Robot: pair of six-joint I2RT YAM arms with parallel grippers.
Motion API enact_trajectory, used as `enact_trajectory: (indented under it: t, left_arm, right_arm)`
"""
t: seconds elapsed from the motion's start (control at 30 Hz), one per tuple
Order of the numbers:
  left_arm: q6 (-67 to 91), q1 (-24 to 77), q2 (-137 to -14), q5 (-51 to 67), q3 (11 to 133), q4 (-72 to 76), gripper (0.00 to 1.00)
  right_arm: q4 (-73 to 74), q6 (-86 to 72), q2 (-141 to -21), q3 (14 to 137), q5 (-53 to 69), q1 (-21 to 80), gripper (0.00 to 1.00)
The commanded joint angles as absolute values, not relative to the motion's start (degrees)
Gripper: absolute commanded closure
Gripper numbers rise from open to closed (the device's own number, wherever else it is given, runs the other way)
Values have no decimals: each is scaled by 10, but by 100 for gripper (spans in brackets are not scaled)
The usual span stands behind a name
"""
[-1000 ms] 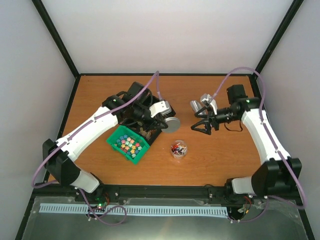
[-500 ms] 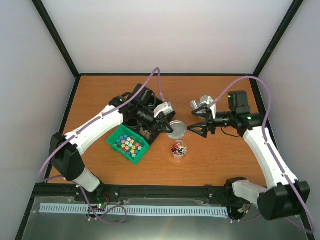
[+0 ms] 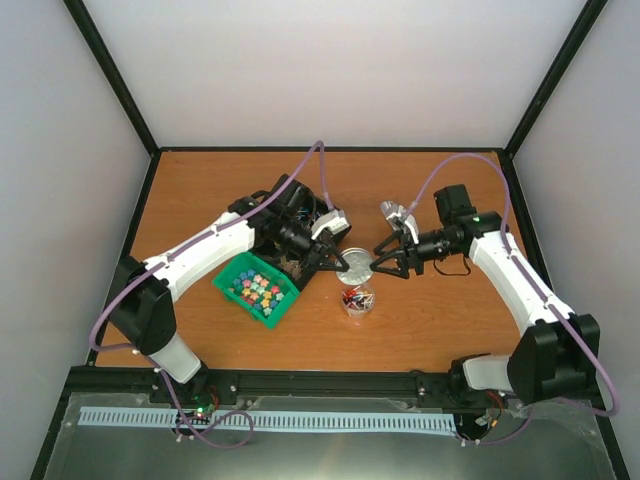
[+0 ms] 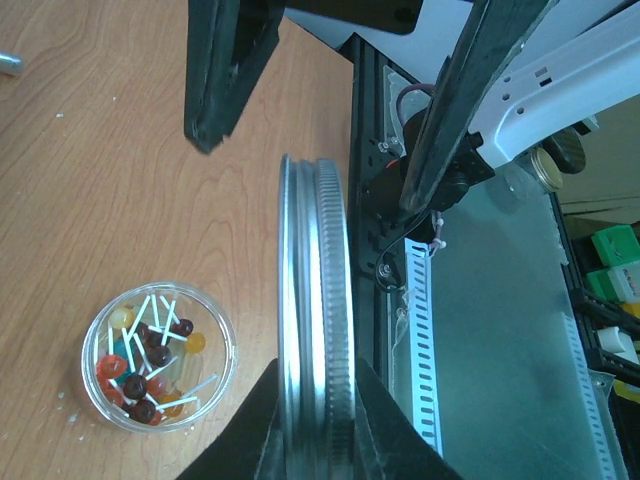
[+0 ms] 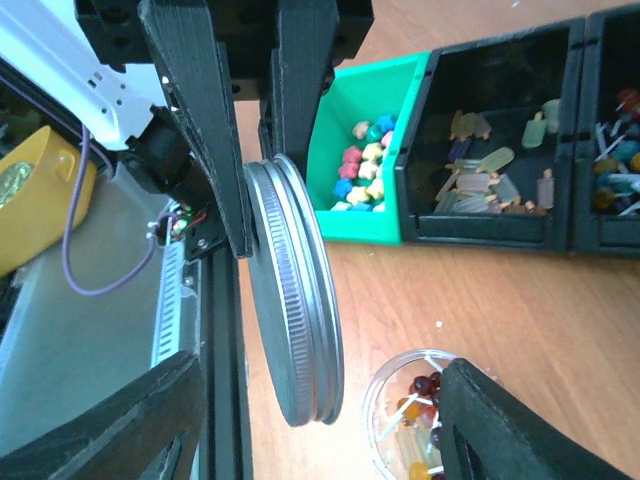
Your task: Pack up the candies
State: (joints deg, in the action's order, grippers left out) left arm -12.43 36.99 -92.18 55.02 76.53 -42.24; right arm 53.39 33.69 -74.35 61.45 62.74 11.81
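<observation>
My left gripper (image 4: 315, 420) is shut on the rim of a round silver metal lid (image 4: 318, 330), held on edge well above the table. The lid (image 3: 355, 262) hangs just behind a small clear jar (image 3: 357, 298) that holds candies (image 4: 140, 365): tiny red, dark and orange sweets on white sticks. My right gripper (image 5: 330, 420) is open, one finger on each side of the lid (image 5: 295, 320), and neither touches it. In the top view the right gripper (image 3: 385, 262) meets the left gripper (image 3: 335, 262) at the lid.
A green bin (image 3: 257, 288) of small coloured sweets stands left of the jar, with black bins (image 5: 500, 150) of other sweets beside it. A small metal scoop-like piece (image 3: 395, 212) lies behind the right gripper. The black frame rail (image 3: 330, 382) runs along the near edge.
The left arm has carried the lid to the right, toward the jar. The right arm has moved left until its fingers straddle the lid, and its jaws have narrowed.
</observation>
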Motion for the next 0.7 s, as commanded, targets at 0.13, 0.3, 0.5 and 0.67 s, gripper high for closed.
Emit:
enact_trajectory:
  t: [0.13,0.3,0.5,0.67]
  left_arm:
    - [-120,363,-940,585,777,-417,95]
    - [-122,363,-947,588,774,-417,95]
    - [-126,360,-952,599,771,-417,94]
    - [-126,354,-959,608,770,-418,94]
  right_arm:
    - [590,378,-768,645,638,136,51]
    - [590,372,-776,647,638,135,69]
    - [606,381,-792,654,645,136,76]
    - [618,387,-804,657,662,135,82]
